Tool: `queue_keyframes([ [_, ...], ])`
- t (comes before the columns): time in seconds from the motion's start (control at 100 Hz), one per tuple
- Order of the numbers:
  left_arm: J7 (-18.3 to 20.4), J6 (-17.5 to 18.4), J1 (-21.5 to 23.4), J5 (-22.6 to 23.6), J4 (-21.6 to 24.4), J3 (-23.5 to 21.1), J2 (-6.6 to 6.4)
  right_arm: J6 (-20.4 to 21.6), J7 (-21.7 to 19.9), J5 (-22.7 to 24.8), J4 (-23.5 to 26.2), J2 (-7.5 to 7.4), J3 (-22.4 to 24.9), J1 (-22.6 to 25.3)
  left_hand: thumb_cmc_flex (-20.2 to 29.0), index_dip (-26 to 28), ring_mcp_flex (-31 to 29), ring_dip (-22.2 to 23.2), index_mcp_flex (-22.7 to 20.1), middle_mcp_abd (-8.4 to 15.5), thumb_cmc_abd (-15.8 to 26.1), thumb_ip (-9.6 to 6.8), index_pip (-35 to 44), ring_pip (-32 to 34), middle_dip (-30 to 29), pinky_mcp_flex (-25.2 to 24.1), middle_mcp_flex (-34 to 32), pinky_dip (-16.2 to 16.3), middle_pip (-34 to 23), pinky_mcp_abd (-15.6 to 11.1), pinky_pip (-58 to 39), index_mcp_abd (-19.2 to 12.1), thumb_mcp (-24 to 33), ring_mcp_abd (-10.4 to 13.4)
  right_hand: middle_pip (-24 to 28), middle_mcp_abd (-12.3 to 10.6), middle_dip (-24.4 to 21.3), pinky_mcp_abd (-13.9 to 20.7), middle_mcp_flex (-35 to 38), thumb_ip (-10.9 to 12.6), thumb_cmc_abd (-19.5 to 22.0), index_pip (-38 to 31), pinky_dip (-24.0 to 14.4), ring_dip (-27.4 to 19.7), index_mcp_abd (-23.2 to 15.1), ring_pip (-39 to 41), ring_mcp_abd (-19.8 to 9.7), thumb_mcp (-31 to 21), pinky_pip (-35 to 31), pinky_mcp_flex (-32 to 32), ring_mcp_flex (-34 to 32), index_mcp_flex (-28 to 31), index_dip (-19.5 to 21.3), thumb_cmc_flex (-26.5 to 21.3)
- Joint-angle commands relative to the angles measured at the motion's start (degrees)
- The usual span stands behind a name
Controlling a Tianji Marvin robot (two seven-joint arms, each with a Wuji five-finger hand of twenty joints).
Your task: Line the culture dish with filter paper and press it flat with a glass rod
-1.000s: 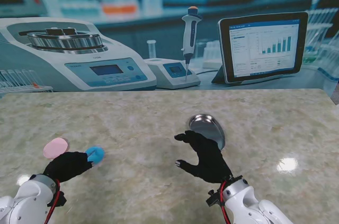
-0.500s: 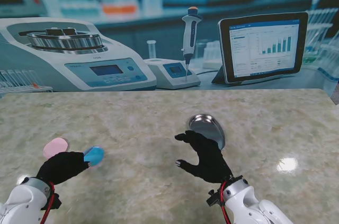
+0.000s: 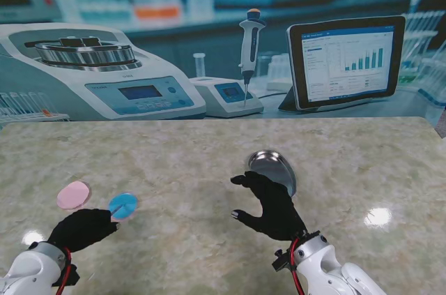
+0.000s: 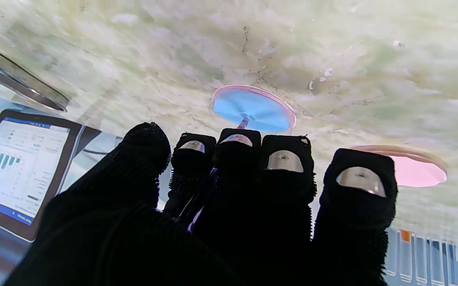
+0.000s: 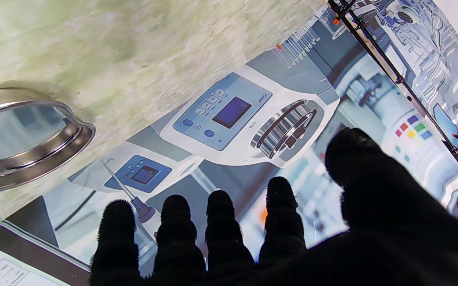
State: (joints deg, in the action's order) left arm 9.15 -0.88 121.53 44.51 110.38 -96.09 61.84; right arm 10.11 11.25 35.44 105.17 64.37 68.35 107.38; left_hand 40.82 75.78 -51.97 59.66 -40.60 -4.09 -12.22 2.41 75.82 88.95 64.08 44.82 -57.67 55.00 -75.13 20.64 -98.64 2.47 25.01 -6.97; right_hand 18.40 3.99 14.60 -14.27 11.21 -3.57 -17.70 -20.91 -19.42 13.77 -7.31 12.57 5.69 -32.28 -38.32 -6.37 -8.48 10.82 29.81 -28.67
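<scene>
Your left hand [image 3: 85, 229], low in the frame's left, grips a thin glass rod [image 4: 243, 121] (tip touching the blue filter paper [image 3: 122, 204] just up-right), the steel dish [image 3: 272, 168] sitting mid-frame beside your open, empty right hand [image 3: 268, 206].

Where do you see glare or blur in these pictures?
Stand view: a bright lamp glare on the table at the robot's right, a fainter one near the left hand; background softly blurred. Left wrist view: the blue dish is fairly sharp. Right wrist view: the steel dish is slightly smeared.
</scene>
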Motion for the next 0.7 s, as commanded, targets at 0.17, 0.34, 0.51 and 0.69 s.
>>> queue_keyframes([
  [0.17,1.1,-1.8,-1.4,0.4,-1.3,1.3,-0.22,-0.2,0.0,-0.1,0.2,0.23,0.0,0.6,-0.6,1.8,-2.4,-0.5,-1.1,4.4,0.8,-0.98,3.5,2.9,-0.1,1.6,-2.0,-1.7,-3.4,-0.9,-7.3,4.9,1.1,5.3,-0.6,-1.5,0.3,1.3,-1.2,1.1,1.6,0.0,-1.0,-0.8,-0.9,-1.7,-2.0,0.9,-1.0,-0.6,1.9,-1.8,0.7,-0.2],
  [0.34,1.2,-2.4,-2.9,0.4,-2.7,2.1,-0.3,-0.2,-0.1,-0.1,0.2,0.22,0.1,0.7,-0.6,1.8,-2.4,-0.6,-1.0,4.4,0.8,-0.98,3.5,2.9,-0.2,1.7,-2.0,-1.8,-3.4,-1.0,-7.3,4.9,1.0,5.3,-0.5,-1.5,0.3,1.3,-1.2,1.1,1.5,0.0,-1.0,-0.8,-0.9,-1.7,-2.0,0.8,-1.0,-0.6,2.0,-1.8,0.7,-0.2],
  [0.51,0.8,-2.3,-5.1,-0.5,-4.7,3.3,-0.35,-0.2,-0.1,-0.1,0.2,0.2,0.1,0.6,-0.7,1.8,-2.4,-0.6,-1.1,4.2,0.6,-0.96,3.5,2.9,-0.1,1.6,-2.0,-1.9,-3.4,-0.9,-7.3,5.0,1.2,5.3,-0.5,-1.5,0.3,1.3,-1.2,1.1,1.5,0.0,-1.0,-0.8,-0.9,-1.7,-1.9,0.8,-1.0,-0.6,1.9,-1.8,0.7,-0.2],
  [0.69,0.6,-3.1,-7.2,-0.8,-6.2,4.6,-0.4,-0.3,-0.3,-0.1,0.2,0.18,0.1,0.6,-0.8,1.8,-2.4,-0.6,-1.1,4.2,0.5,-0.91,3.5,2.9,-0.1,1.5,-1.9,-2.0,-3.4,-0.8,-7.3,5.0,1.4,5.3,-0.6,-1.5,0.3,1.3,-1.2,1.1,1.5,0.0,-1.0,-0.8,-0.9,-1.7,-2.0,0.8,-1.1,-0.6,1.9,-1.7,0.7,-0.2],
])
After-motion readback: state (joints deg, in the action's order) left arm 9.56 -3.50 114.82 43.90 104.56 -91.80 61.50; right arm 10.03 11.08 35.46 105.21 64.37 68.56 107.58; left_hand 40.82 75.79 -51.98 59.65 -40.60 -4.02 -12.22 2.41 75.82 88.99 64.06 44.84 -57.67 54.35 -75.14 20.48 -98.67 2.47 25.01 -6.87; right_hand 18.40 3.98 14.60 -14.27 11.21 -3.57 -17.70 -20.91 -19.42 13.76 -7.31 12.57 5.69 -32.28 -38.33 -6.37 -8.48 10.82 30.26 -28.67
